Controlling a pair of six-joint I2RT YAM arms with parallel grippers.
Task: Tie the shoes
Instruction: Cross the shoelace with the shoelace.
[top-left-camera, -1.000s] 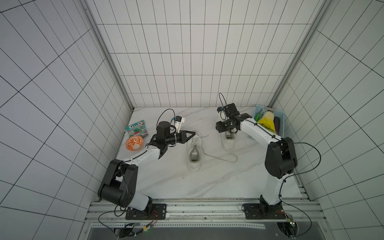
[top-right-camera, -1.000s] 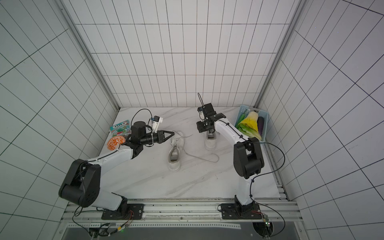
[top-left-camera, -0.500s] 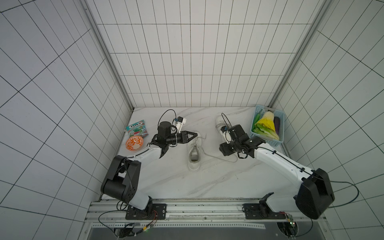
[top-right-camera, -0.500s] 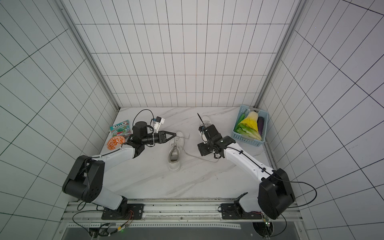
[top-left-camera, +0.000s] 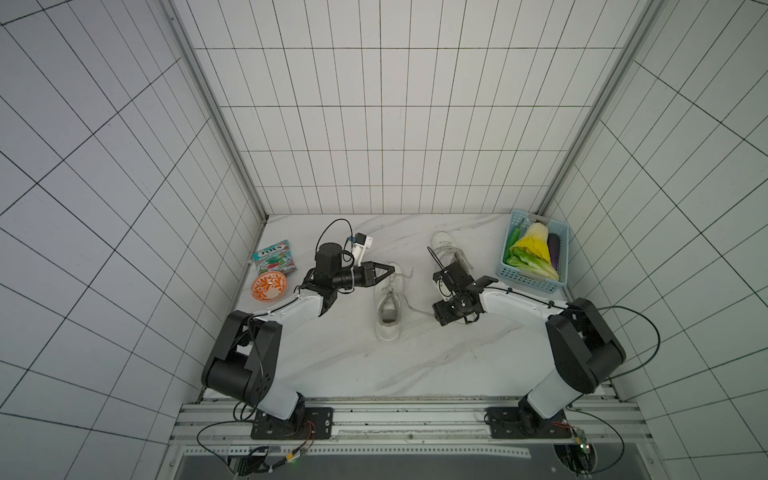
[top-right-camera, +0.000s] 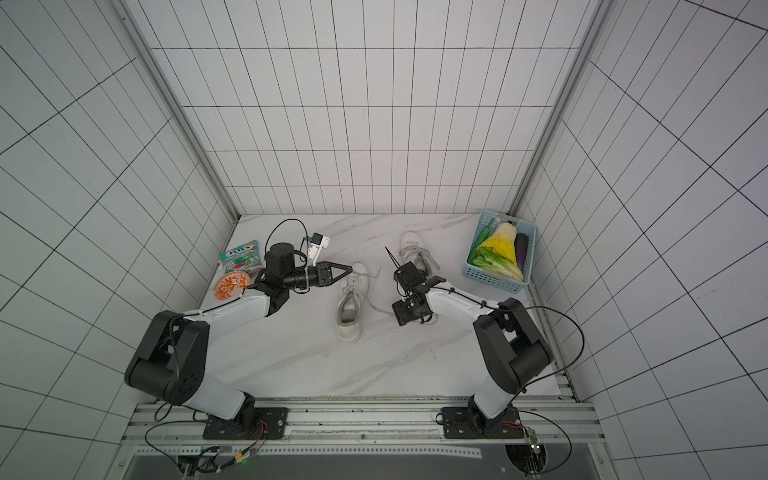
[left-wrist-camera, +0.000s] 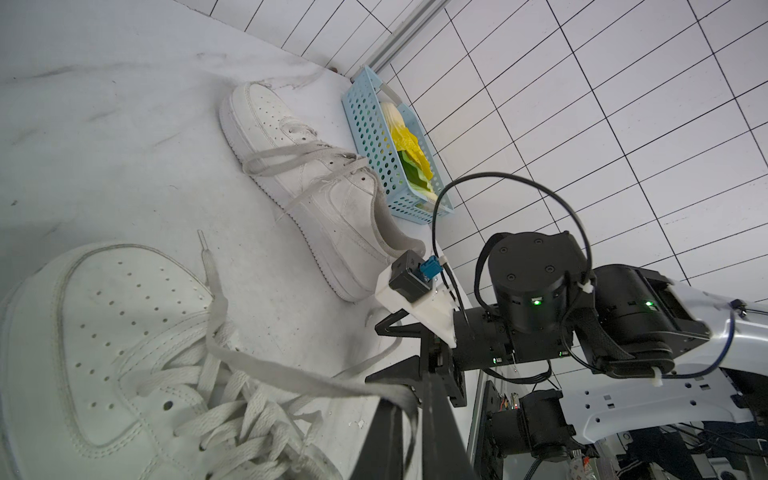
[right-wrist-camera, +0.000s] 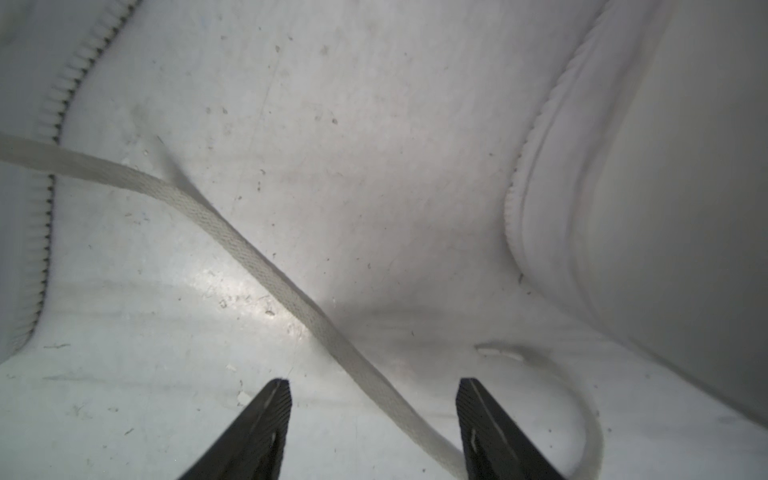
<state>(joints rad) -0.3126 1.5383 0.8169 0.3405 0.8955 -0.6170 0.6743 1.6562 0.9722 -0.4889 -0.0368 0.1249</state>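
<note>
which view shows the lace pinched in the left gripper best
Left wrist view: the lace stretches from the near shoe to the left gripper, shut on it. In both top views the gripper's tip sits over that shoe's toe, the lace barely visible. The right wrist view shows only another lace stretch on the table.

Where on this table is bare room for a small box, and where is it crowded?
Free: the front strip between the near shoe and the rail; also the back strip by the wall. Crowded: between that shoe and the far shoe, where a lace and the right gripper sit; the bowl and basket corners.
</note>
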